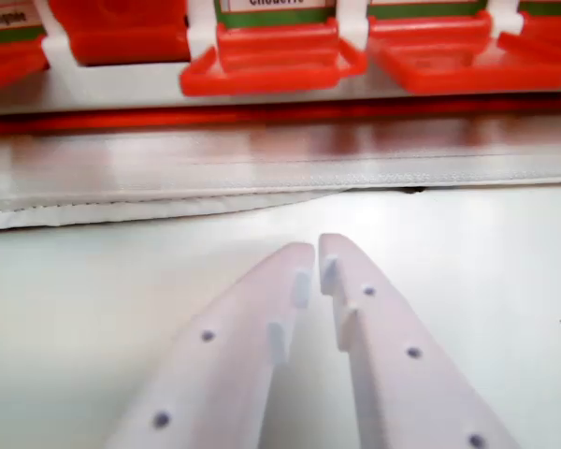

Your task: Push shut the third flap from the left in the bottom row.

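White tabletop (93,309) fills the foreground, a pale cloth edge (168,201) across it. Gripper (316,251) low and centred — jaws nearly closed, tips a sliver apart, holding nothing, touching nothing. Up top, red flaps (271,58) hang open along the board — labels cut off, so which one is third can't be told.

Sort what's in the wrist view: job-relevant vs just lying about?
Job-relevant:
- white plastic two-finger gripper, tips nearly together, holding nothing
- row of red plastic hinged flaps, e.g. the open one at centre; which is third from left cannot be told here

Just there:
- white fabric mat edge with stitched seam
- glossy white tabletop
- partly cut-off name labels above the flaps
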`<act>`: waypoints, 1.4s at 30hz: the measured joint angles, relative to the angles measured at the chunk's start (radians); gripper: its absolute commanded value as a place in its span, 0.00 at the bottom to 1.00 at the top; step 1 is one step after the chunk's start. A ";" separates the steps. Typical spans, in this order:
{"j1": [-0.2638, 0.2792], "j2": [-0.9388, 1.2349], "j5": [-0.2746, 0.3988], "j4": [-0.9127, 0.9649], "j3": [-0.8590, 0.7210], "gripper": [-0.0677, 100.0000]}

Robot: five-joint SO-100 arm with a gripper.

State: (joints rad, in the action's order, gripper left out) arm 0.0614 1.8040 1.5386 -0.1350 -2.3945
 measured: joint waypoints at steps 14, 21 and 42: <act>0.015 -0.196 -0.006 0.000 0.210 0.00; 0.020 -0.253 -0.014 0.000 0.284 0.00; 0.020 -0.313 -0.029 0.031 0.410 0.00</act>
State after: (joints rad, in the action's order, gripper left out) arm 0.0813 1.4910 1.5094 -0.1043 -1.9850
